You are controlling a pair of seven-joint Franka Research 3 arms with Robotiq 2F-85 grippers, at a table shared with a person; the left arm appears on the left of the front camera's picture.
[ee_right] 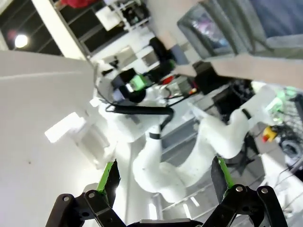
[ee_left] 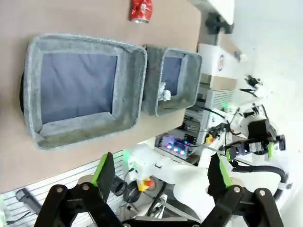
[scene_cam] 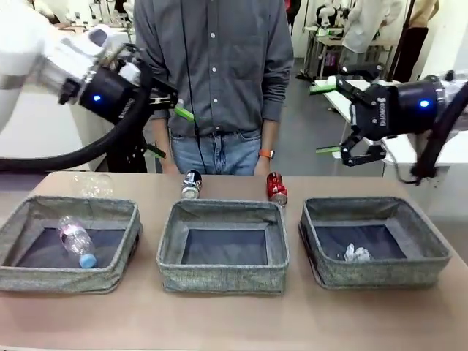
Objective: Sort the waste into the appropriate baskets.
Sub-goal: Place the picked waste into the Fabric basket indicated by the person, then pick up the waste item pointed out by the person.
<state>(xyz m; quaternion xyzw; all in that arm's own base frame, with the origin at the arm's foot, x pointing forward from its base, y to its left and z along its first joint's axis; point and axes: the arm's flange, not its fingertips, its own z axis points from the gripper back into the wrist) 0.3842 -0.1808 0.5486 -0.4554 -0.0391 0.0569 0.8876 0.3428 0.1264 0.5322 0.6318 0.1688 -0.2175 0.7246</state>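
While both arms hang high above the desk (scene_cam: 234, 322), neither grips anything: left tool (scene_cam: 170, 130) has its jaws spread wide and empty, and right tool (scene_cam: 325, 119) is the same. Sorted so far, by the look of it: pink-label bottle (scene_cam: 75, 241) in the left basket (scene_cam: 69, 279), below the left tool; wad (scene_cam: 357, 254) in the right basket (scene_cam: 380, 272), below the right tool. Middle basket (scene_cam: 223, 279), between the tools, holds nothing. Left on the desk: clear bottle (scene_cam: 93, 184) beneath the left tool, behind the left basket; black-and-white can (scene_cam: 191, 184) and red can (scene_cam: 276, 188) just behind the middle basket's far wall. The cans lie on their sides. Risks: a descent close to that soft wall could snag it and drag the basket; a round can nudged off-centre may roll away; the light bottle may skid from the pads. The person (scene_cam: 216, 73) stands just beyond the cans, one hand (scene_cam: 265, 162) hanging near the red can, in the way of a far-side approach.
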